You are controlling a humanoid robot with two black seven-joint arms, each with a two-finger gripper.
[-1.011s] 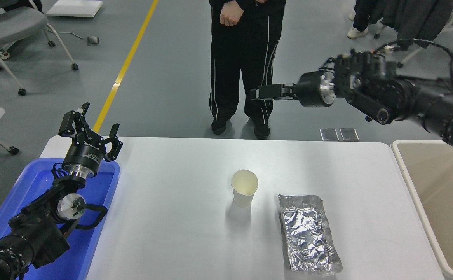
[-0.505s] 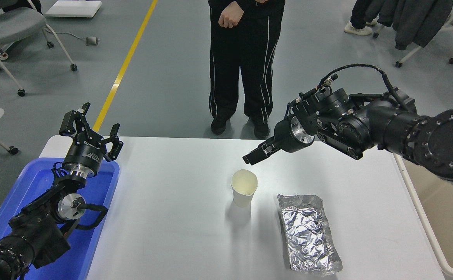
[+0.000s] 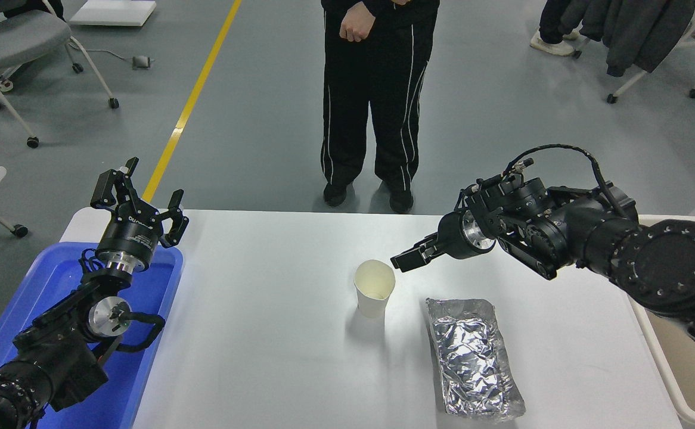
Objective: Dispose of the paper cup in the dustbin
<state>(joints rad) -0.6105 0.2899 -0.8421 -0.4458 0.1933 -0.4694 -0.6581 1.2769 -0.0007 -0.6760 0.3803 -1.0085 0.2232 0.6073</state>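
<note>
The paper cup (image 3: 375, 289) is small and cream-white. It stands upright and empty near the middle of the white table (image 3: 264, 333). My right gripper (image 3: 403, 261) hangs just above the table, close to the cup's upper right and a little apart from its rim. It points left and down at the cup and holds nothing. The beige dustbin (image 3: 664, 372) stands at the table's right end, mostly hidden behind my right arm. My left gripper (image 3: 142, 193) is parked open over the blue tub at the lower left.
A crinkled silver foil tray (image 3: 472, 357) lies just right of the cup, toward the front. A blue plastic tub (image 3: 55, 280) sits at the table's left end. A person (image 3: 377, 89) in black stands at the far side. Chairs stand on the floor behind.
My right arm has swung down and in from high over the far right. The gripper now sits low beside the cup's upper right. The cup, the foil tray and the left arm have not moved.
</note>
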